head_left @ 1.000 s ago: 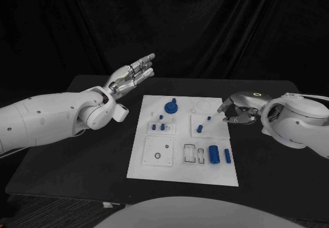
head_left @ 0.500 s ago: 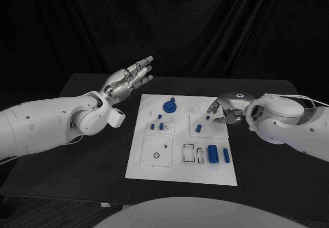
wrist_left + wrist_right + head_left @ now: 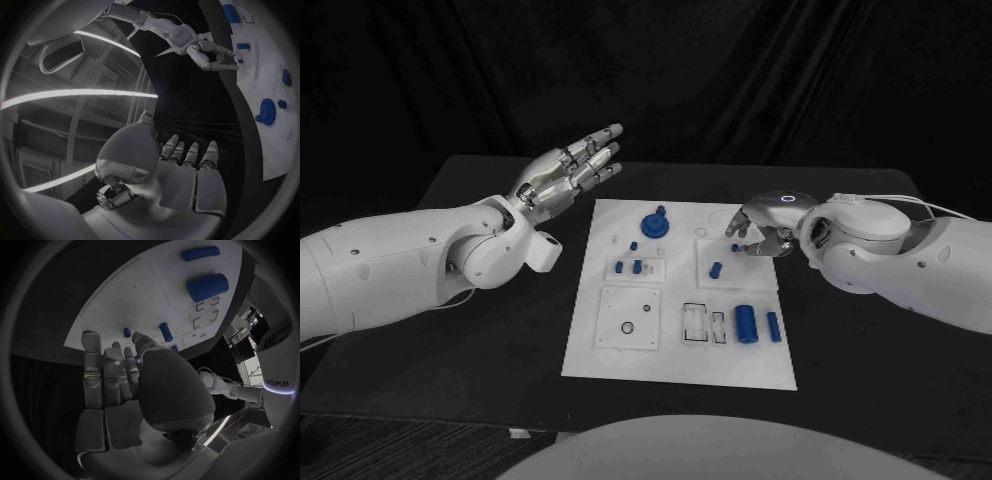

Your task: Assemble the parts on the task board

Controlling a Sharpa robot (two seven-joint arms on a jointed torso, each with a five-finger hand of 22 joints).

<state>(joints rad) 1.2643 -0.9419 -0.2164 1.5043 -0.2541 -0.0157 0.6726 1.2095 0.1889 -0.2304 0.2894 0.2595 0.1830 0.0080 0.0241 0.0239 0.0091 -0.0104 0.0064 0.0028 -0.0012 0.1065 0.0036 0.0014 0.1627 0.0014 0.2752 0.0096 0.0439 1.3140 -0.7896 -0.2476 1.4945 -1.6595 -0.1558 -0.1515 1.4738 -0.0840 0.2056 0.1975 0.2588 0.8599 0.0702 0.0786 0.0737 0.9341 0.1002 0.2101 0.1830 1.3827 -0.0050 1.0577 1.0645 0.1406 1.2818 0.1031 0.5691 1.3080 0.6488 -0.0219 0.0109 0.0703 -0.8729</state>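
Note:
The white task board (image 3: 678,365) lies in the middle of the black table. A blue round knob part (image 3: 656,222) stands at its far end, with small blue pegs (image 3: 630,266) nearer me. A fat blue cylinder (image 3: 746,323) and a slim one (image 3: 775,326) lie near the board's right edge. My right hand (image 3: 762,228) hovers over the board's far right corner, fingers pointing down, with nothing in them; a blue peg (image 3: 715,269) lies just nearer me. In the right wrist view the palm (image 3: 119,390) is empty above the board (image 3: 125,305). My left hand (image 3: 574,168) is raised beyond the board's far left corner, fingers spread and empty.
A small black ring (image 3: 630,327) sits on a square plate on the board's near left. Black table surface (image 3: 459,330) lies on both sides of the board, with a dark curtain behind. In the left wrist view, the board (image 3: 275,145) and my right hand (image 3: 206,50) appear.
My right hand has lowered and moved slightly left over the board's far right corner. The left hand has stayed raised and open.

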